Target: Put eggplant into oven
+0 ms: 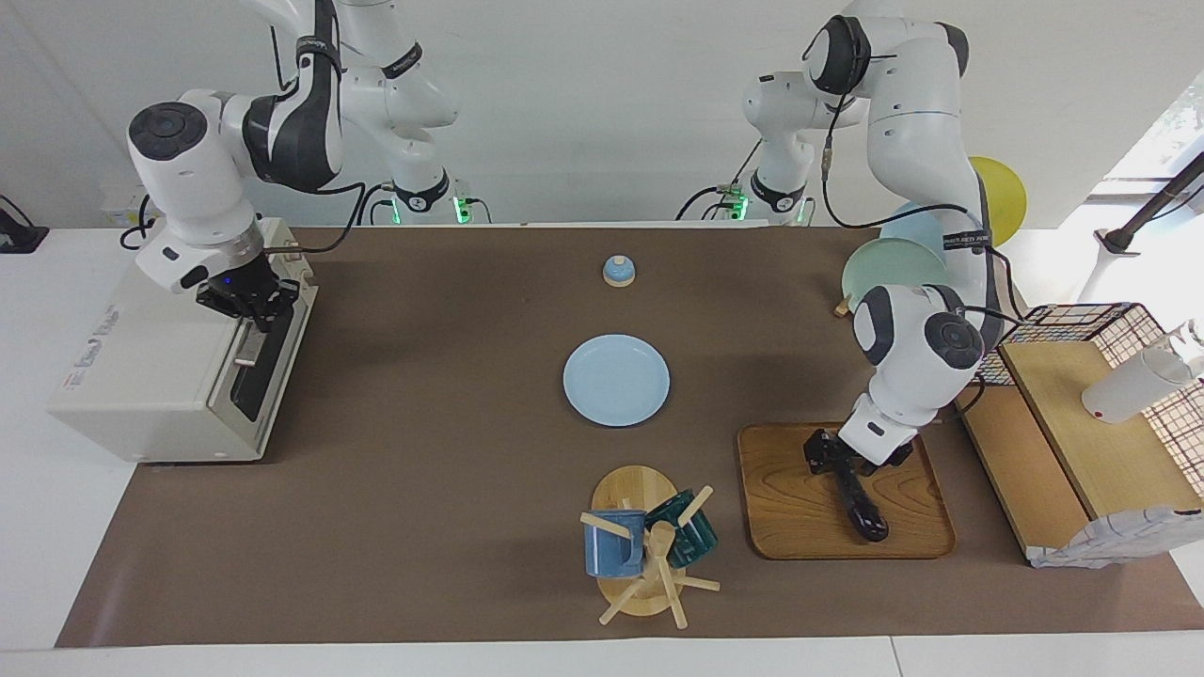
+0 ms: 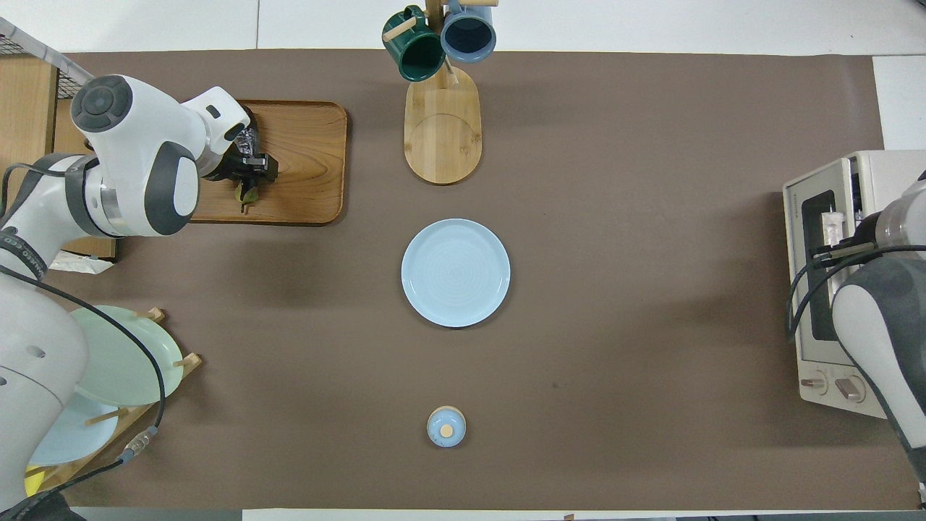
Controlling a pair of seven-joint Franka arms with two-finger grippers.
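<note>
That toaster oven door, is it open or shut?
Slightly open, it seems. The toaster oven's dark glass door is tipped slightly out from its front, with the right gripper at the door's top edge by the handle.

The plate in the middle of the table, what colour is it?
The plate is light blue, plain; clearest in the overhead view.

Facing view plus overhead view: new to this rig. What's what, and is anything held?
Two Franka arms work at one table. One camera faces them from across it; the other looks down from above their own end, so the sides swap. The left gripper is down at the eggplant on the wooden tray; whether it grips yet is unclear. The right gripper is at the top edge of the oven door, which looks slightly open. Also on the table: a blue plate, a mug rack, a small bell.
</note>
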